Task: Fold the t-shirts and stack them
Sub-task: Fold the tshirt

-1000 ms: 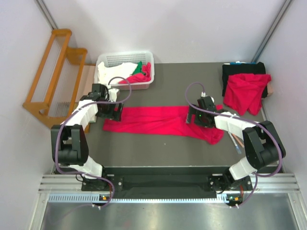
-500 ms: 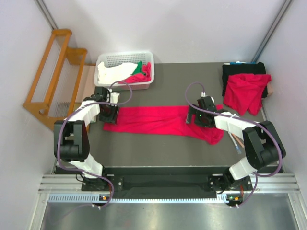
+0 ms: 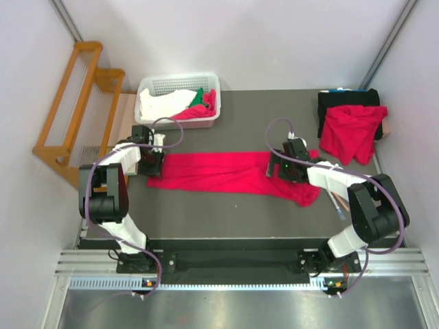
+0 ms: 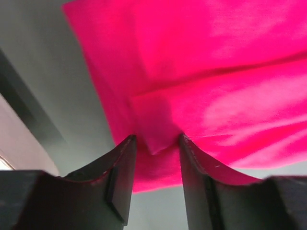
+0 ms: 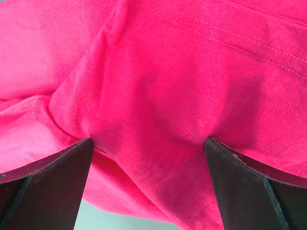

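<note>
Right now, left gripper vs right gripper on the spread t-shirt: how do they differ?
Left gripper has narrow jaws still part open around a fold at the spread t-shirt's left edge; right gripper stands wide open, fingertips down on cloth near the right end. Both touch the same shirt.

A dark grey desk (image 3: 233, 205) carries a white plastic basket (image 3: 180, 82) at its far left, holding a white cloth (image 3: 159, 104) and a small green cloth (image 3: 198, 97). A black cloth (image 3: 346, 99) lies at the far right corner. A wooden rack (image 3: 72, 103) stands beside the desk's left edge.
</note>
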`<action>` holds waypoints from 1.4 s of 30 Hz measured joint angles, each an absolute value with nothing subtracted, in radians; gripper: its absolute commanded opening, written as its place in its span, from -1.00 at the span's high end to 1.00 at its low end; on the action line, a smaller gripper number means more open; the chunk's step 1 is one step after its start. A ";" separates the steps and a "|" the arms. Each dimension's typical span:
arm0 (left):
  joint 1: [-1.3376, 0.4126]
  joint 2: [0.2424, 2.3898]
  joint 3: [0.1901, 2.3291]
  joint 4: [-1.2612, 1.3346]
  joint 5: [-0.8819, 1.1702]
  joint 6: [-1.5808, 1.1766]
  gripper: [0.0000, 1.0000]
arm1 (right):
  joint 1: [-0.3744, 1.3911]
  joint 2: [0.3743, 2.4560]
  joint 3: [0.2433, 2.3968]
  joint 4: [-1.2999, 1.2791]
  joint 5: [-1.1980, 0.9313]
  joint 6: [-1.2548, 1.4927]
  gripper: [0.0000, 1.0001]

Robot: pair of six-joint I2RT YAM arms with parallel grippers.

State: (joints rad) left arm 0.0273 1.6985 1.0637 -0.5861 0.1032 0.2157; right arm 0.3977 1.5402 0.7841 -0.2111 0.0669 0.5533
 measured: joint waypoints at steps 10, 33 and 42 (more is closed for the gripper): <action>0.053 1.719 1.064 -0.572 0.114 0.206 1.00 | 0.398 1.538 0.779 -0.198 0.066 0.553 -1.00; 0.053 1.697 1.079 -0.577 0.082 0.215 0.76 | 0.398 1.541 0.779 -0.185 0.062 0.553 -0.99; 0.075 1.695 1.085 -0.569 0.027 0.237 -0.51 | 0.398 1.541 0.783 -0.188 0.063 0.550 -0.99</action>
